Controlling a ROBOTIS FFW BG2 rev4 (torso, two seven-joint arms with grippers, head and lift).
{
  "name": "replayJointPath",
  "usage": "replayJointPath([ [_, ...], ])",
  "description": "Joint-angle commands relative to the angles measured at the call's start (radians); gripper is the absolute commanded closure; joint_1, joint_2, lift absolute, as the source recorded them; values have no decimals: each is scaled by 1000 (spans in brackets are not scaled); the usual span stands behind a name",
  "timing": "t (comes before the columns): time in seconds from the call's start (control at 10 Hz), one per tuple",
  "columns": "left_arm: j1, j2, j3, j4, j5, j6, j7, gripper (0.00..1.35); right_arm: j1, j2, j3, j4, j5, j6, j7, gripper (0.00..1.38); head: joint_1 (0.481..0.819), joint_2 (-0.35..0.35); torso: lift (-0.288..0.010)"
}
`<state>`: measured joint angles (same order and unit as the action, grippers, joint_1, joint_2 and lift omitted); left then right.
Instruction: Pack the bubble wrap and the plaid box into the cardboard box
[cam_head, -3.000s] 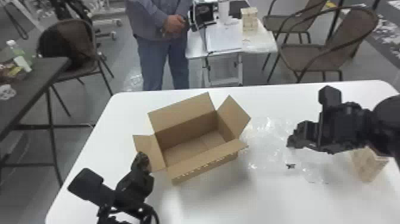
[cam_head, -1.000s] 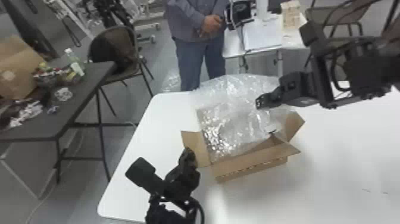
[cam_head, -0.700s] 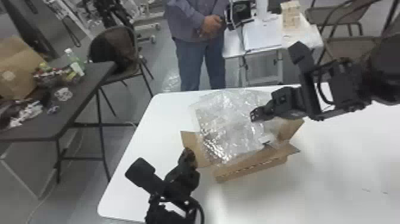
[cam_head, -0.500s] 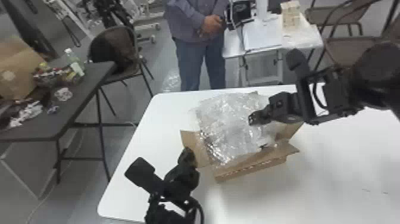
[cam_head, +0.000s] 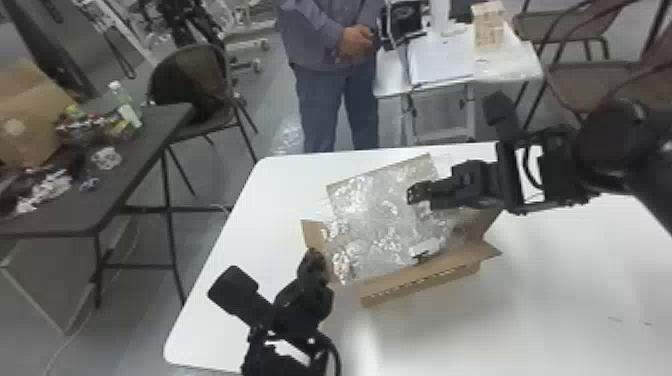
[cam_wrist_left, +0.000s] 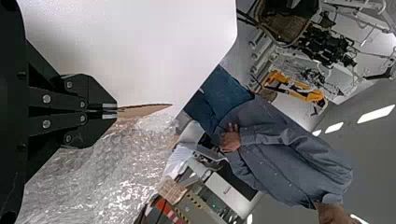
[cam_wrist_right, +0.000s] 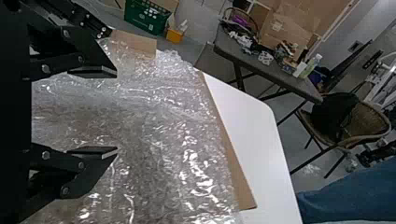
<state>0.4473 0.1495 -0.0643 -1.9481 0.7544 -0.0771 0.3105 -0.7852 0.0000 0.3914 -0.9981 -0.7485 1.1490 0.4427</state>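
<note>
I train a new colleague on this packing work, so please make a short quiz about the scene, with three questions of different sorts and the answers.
1. Choose one. The left gripper is shut on: A) a bottle; B) a flap; C) a chair.
2. True or false? The fingers of the right gripper are apart.
3. Fill in the missing words: the clear material lying across the cardboard box is ____ ____.

Key: 1. B; 2. true; 3. bubble wrap.
</note>
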Motion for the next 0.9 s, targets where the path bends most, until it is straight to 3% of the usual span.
replayJointPath([
  [0.0,5,4,-2,0,0,-9,1,1207,23,1,-51,-117,21,-3,-1,101,695,350,-102],
  [0.1,7,7,-5,0,3,-13,5,1207,57,1,-105,-215,11,5,-1,91,695,350,-102],
  [0.3,11,5,-8,-2,2,-24,9,1207,155,-20,-256,-458,77,5,-15,108,695,350,-102],
  [0.5,13,4,-11,-2,3,-32,12,1207,350,-48,-413,-738,64,-91,-164,110,690,327,-102],
  [0.6,14,-1,-11,-2,3,-36,12,1207,449,-52,-456,-849,61,-173,-234,110,683,275,-102],
  [0.8,16,1,-15,0,6,-49,12,1207,620,-52,-490,-1005,109,-354,-299,110,684,187,-102],
])
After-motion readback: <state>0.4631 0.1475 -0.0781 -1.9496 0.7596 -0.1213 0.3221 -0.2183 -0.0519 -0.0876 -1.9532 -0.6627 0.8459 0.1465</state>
